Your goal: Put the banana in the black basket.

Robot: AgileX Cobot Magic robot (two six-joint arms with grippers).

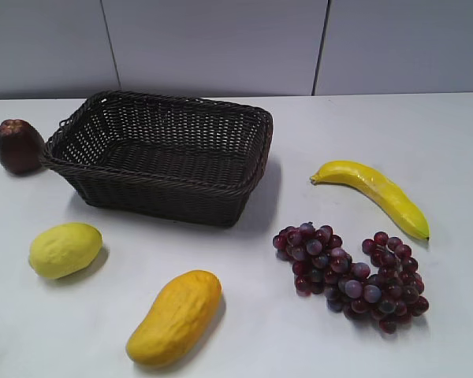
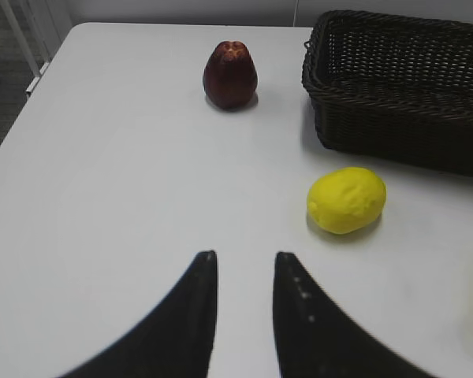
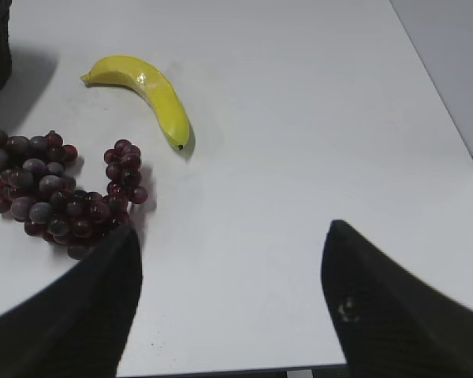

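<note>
The banana (image 1: 374,194) lies on the white table, right of the black basket (image 1: 162,185) and behind the grapes. It also shows in the right wrist view (image 3: 147,91), far ahead and left of my right gripper (image 3: 232,228), which is open wide and empty above the table's near edge. The basket is empty; its corner shows in the left wrist view (image 2: 394,87). My left gripper (image 2: 244,256) is open with a narrow gap, empty, over bare table. Neither gripper shows in the exterior view.
A bunch of dark red grapes (image 1: 351,272) lies in front of the banana. A pale-yellow lemon (image 1: 65,249) and an orange-yellow mango-like fruit (image 1: 176,316) lie in front of the basket. A dark red apple-like fruit (image 1: 17,146) stands left of it.
</note>
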